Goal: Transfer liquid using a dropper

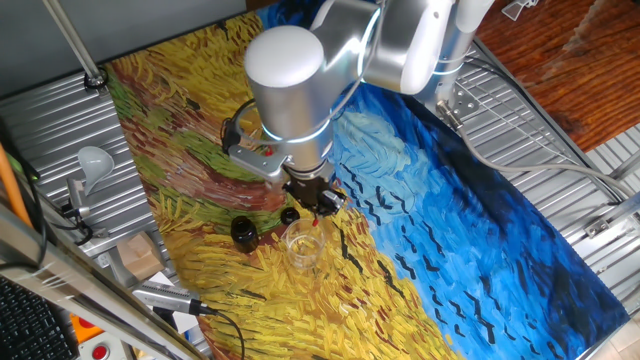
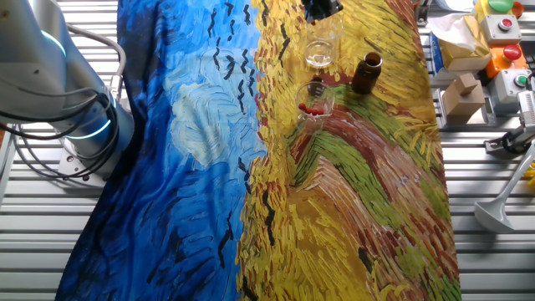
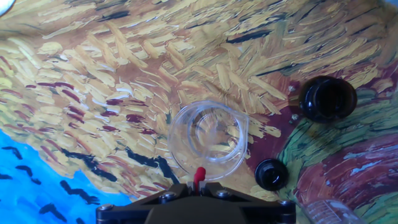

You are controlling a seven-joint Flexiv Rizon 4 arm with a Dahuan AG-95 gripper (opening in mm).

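Observation:
My gripper [image 3: 199, 186] is shut on the red bulb of a dropper [image 3: 199, 177] and holds it upright just above the near rim of an empty-looking clear glass [image 3: 208, 140]. The dropper's thin tube is hard to make out. In one fixed view the gripper [image 1: 318, 205] hangs over the same glass [image 1: 302, 243], with the red bulb [image 1: 316, 222] showing under the fingers. In the other fixed view the gripper [image 2: 322, 10] is at the top edge above the glass [image 2: 318, 52]. A second glass [image 2: 314, 102] holds a few small red things.
A dark brown open bottle [image 3: 328, 98] stands right of the glass, also seen in the fixed views [image 1: 243, 232] [image 2: 366, 73]. Its small black cap [image 3: 271, 174] lies between bottle and glass. A painted cloth [image 2: 209, 167] covers the table. Boxes and buttons [image 2: 501, 50] sit off the cloth.

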